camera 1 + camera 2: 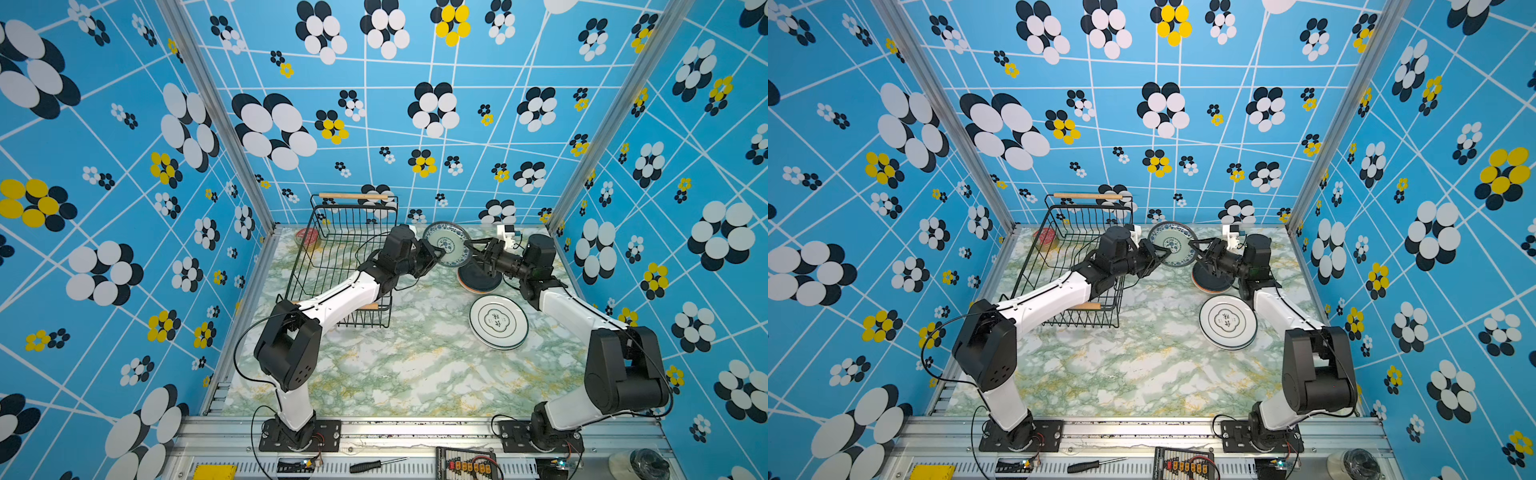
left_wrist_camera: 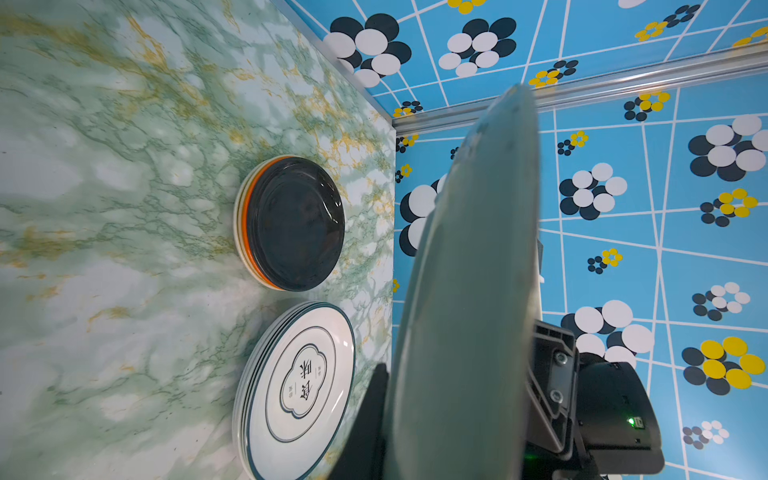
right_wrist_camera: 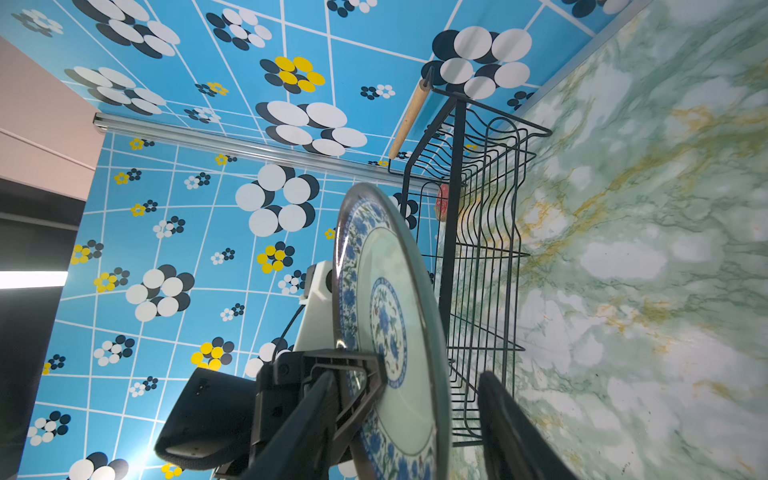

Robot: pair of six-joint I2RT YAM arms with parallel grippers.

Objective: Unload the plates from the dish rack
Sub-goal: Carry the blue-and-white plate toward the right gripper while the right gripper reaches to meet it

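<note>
A blue-patterned plate (image 1: 446, 243) (image 1: 1172, 243) hangs upright on edge above the table, between the two arms. My left gripper (image 1: 436, 251) (image 2: 457, 353) is shut on its left rim. My right gripper (image 1: 471, 249) (image 3: 407, 374) straddles the opposite rim, open, with a gap between one finger and the plate's back (image 3: 386, 311). The black wire dish rack (image 1: 353, 216) (image 1: 1084, 224) stands behind the left arm, and the slots that show are bare. A stack of small plates with a black one on top (image 1: 478, 280) (image 2: 295, 224) lies under the right gripper. White plates with a dark ring (image 1: 498, 322) (image 2: 299, 386) are stacked nearer.
A small red-lidded tin (image 1: 306, 237) sits at the rack's far left corner. The left forearm crosses over the rack's near wooden handle (image 1: 368, 306). Walls close off the table on three sides. A screwdriver (image 1: 376, 464) lies on the front rail.
</note>
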